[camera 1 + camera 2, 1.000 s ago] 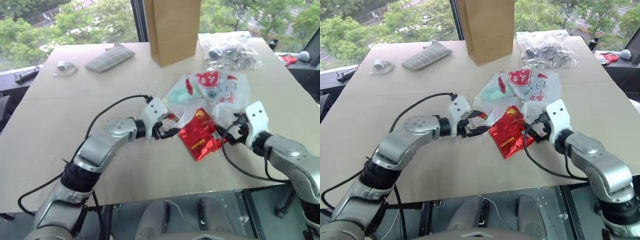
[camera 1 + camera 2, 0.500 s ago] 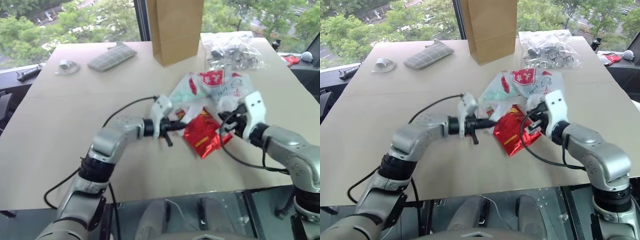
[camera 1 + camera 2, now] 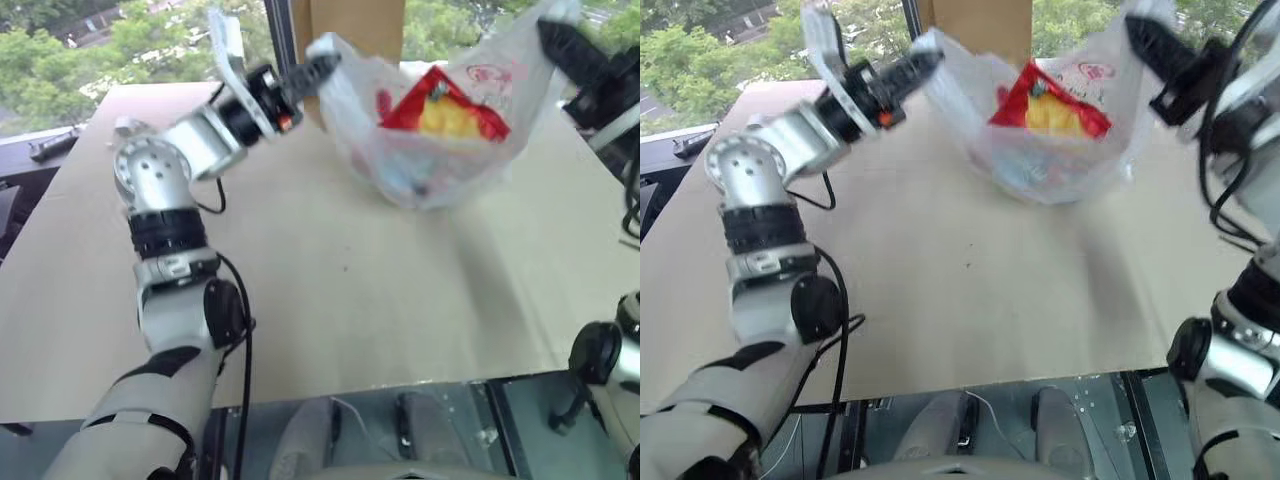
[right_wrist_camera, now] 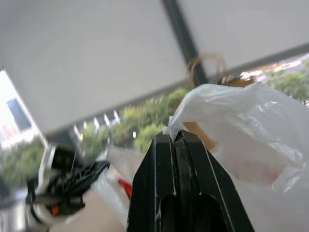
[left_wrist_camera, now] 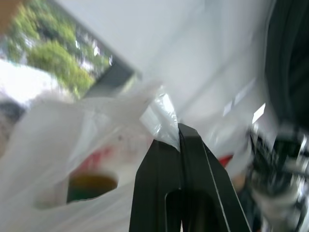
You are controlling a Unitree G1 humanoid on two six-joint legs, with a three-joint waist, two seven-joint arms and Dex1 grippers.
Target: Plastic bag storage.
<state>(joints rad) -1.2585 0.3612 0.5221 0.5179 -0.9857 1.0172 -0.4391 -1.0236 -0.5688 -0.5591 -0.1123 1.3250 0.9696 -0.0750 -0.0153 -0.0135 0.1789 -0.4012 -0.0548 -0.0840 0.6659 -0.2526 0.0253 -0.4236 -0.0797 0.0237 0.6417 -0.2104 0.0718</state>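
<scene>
- I see a wide tan table [image 3: 330, 300] carrying everything, its near edge running across the lower part of my head views.
- The plastic bag [image 3: 430, 130] sags at the far middle of the table; I cannot tell whether its bottom rests on the surface or hangs just above.
- A brown paper bag [image 3: 350, 20] stands upright behind it at the far edge.
- At the far left corner, beside the window, I make out a small pale object [image 3: 125, 127], partly hidden.
</scene>
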